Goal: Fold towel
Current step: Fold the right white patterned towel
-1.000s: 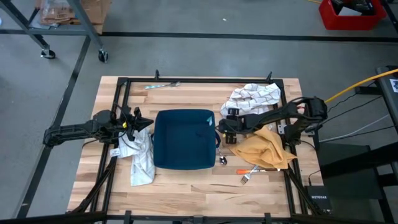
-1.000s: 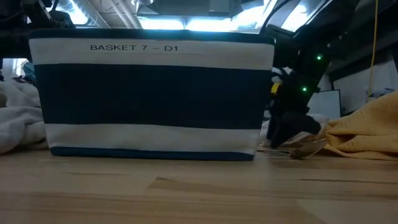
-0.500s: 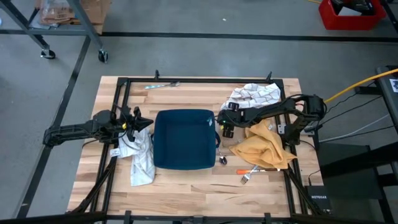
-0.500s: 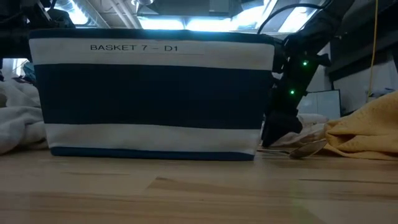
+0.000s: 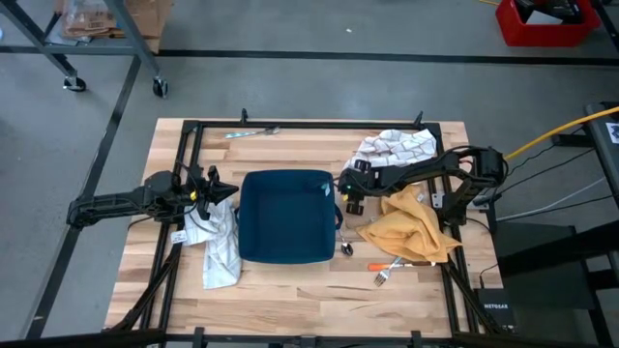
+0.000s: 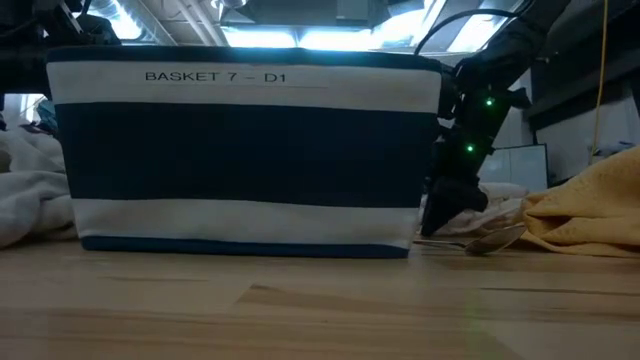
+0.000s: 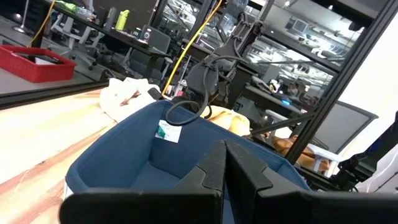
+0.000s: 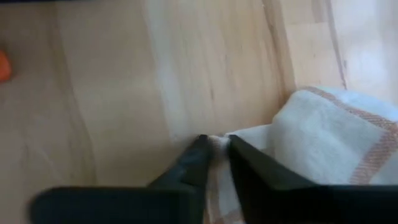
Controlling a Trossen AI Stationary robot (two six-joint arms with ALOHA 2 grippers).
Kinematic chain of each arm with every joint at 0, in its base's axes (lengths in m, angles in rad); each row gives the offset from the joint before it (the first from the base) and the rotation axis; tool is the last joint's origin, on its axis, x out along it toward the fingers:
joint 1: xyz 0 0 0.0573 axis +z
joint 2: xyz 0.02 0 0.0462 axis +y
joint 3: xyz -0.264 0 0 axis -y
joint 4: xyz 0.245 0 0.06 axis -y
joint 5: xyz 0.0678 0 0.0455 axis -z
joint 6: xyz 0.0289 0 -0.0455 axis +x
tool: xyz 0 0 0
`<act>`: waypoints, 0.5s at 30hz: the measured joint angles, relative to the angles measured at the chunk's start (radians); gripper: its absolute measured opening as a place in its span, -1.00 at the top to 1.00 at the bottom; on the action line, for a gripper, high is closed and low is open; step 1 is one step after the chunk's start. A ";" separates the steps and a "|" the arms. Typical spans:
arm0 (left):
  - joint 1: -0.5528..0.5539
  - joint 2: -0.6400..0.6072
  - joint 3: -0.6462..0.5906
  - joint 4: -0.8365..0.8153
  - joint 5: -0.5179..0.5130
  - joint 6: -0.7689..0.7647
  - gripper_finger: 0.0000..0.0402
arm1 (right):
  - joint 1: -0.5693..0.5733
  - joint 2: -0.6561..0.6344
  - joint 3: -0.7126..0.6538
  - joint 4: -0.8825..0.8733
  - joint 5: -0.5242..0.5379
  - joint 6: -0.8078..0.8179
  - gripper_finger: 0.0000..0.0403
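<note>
right gripper (image 8: 214,146) pinching white towel (image 8: 323,143) edge; left gripper (image 7: 224,163) closed, idle.

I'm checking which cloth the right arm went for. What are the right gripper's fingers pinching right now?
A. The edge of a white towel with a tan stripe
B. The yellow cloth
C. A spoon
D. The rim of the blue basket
A. In the right wrist view the right gripper has its fingers closed on the edge of the white towel, which bears a tan stripe; the yellow cloth lies apart, beside the blue basket.
</note>
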State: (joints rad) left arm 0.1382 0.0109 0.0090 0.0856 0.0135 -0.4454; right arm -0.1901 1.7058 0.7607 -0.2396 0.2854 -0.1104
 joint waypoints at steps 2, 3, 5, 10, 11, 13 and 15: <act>0.000 0.000 0.000 0.000 0.000 0.000 0.99 | 0.001 0.000 -0.001 0.004 0.003 0.001 0.93; 0.000 0.000 0.000 0.000 0.000 0.000 0.99 | 0.001 0.000 0.000 0.006 0.006 0.004 0.92; 0.000 0.000 0.000 0.000 0.000 0.000 0.99 | 0.001 0.002 0.008 -0.003 0.010 0.023 0.90; 0.000 0.000 0.000 0.000 0.000 0.000 0.99 | 0.001 -0.001 0.089 -0.131 0.038 0.026 0.96; 0.000 0.000 0.000 0.000 0.000 0.000 0.99 | 0.007 0.001 0.113 -0.185 0.059 0.027 0.95; 0.000 0.000 0.000 0.000 0.000 0.000 0.99 | 0.012 0.001 0.181 -0.277 0.110 0.022 0.96; 0.000 0.000 0.000 0.000 0.000 0.000 0.99 | 0.026 -0.005 0.248 -0.381 0.145 0.019 0.97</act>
State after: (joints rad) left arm 0.1381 0.0109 0.0090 0.0856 0.0135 -0.4452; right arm -0.1639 1.7008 1.0091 -0.6210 0.4308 -0.0910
